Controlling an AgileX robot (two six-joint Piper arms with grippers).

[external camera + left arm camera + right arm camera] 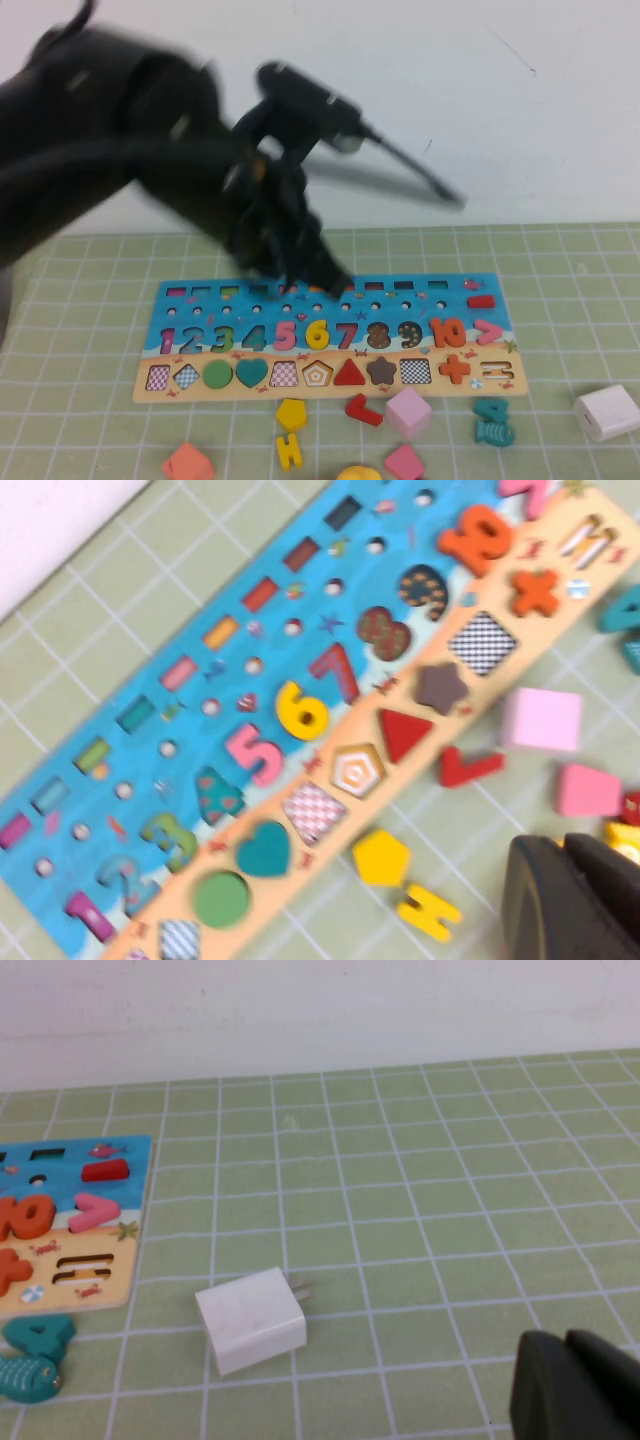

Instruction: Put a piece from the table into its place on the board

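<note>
Approach is the step in hand: left gripper point(300, 265) hangs above the board point(330, 340), fingers shut on nothing, right gripper point(575, 1390) likewise, so next comes descent to the yellow pentagon point(291, 413) just below the board.

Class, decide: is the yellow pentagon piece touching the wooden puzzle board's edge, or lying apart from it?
Apart. In the left wrist view, green mat shows between the yellow pentagon piece and the wooden puzzle board. The left hand hangs above the board.

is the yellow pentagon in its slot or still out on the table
Out: the yellow pentagon lies on the mat below the board, and its pentagon slot is empty.
</note>
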